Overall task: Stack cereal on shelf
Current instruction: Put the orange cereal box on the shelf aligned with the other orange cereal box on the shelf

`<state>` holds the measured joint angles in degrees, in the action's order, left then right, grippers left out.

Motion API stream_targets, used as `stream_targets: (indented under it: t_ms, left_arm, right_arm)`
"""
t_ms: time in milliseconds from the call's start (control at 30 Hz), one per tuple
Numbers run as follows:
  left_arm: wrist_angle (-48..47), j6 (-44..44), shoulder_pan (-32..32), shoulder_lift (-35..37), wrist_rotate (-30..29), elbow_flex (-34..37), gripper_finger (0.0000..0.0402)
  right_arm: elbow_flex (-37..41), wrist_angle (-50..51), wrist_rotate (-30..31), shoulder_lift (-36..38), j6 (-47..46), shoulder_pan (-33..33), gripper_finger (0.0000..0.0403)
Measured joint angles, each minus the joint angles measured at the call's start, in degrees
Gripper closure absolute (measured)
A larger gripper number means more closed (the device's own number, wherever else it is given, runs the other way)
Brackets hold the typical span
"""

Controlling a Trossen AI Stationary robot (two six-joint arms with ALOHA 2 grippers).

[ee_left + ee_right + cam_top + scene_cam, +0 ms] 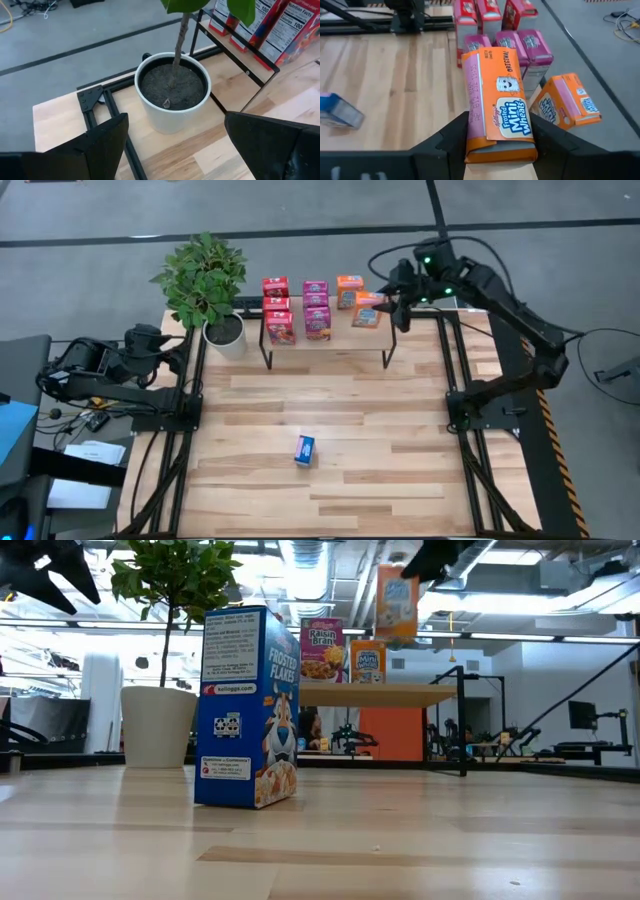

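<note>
Placement step: right gripper [500,145] is clamped on an orange Frosted Mini-Wheats box [497,110], held above the right end of the shelf [385,333], just beside the orange box [349,290] already standing there. Next: lower it onto bare board, then release. Left gripper [172,142] waits open by the potted plant [172,90]; blue Frosted Flakes box [305,450] is still on the table.

Grey floor [300,220], dark seams; possibly orange wall [392,733] behind.
</note>
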<state>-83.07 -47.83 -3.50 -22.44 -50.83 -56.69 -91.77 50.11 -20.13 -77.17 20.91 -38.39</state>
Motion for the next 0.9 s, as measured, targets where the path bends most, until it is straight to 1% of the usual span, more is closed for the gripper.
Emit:
stream_targets:
  t_ms: [100,200,400,567,733,900]
  left_arm:
    - [0.0,-0.6,0.0,0.0,0.0,0.0,0.0081]
    - [0.0,-1.3,0.0,0.0,-0.4,0.0,0.0081]
    - [-0.3,-1.1,0.0,0.0,-1.6,0.0,0.0081]
    - [-0.3,-0.9,0.0,0.0,-1.6,0.0,0.0081]
    - [-1.3,-1.0,0.0,0.0,-1.5,0.0,0.0081]
    - [-1.5,-1.1,0.0,0.0,-1.6,0.0,0.0081]
  right_arm:
    - [4.7,-5.6,-0.1,-0.3,0.8,-0.1,0.0197]
    - [7.3,-9.6,-0.7,-1.4,2.7,-0.1,0.0196]
    - [8.6,-16.1,-0.9,-5.2,5.8,-1.3,0.0205]
    - [8.6,-18.2,-1.0,-9.0,6.6,-2.0,0.0210]
    - [8.6,-18.4,-1.1,-12.0,6.6,-2.7,0.0202]
    - [8.6,-18.1,-1.0,-12.4,6.6,-3.4,0.0196]
